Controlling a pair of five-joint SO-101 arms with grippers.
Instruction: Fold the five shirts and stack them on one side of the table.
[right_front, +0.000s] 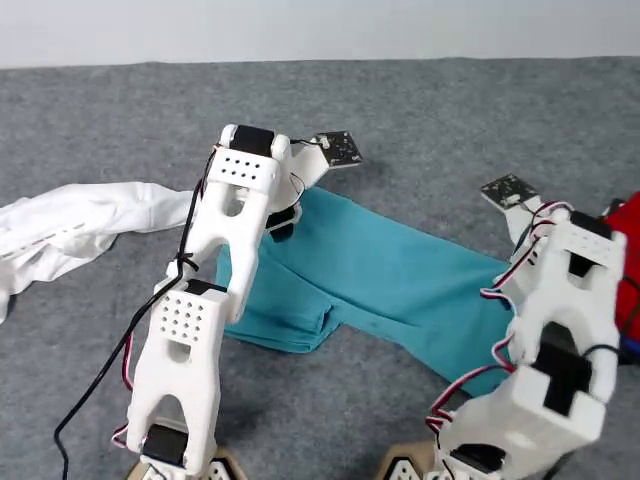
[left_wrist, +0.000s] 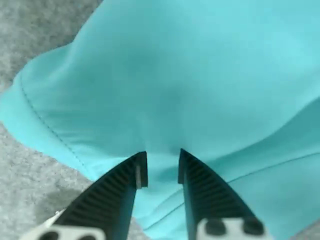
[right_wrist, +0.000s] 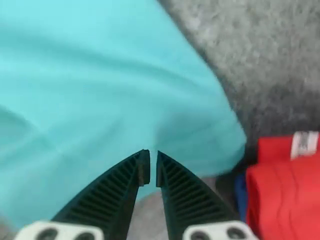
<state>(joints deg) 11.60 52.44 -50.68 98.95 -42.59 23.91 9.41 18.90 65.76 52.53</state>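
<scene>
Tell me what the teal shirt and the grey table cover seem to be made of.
The teal shirt: soft matte knit, probably cotton jersey; drapes in folds with a stitched hem. The grey table cover: felt or low-pile carpet by its fuzzy, mottled look.

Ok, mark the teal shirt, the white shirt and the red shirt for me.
teal shirt (right_front: 390, 265), high view, mid-body.
white shirt (right_front: 80, 225), high view, bunched middle.
red shirt (right_wrist: 285, 195), right wrist view, top surface.
</scene>
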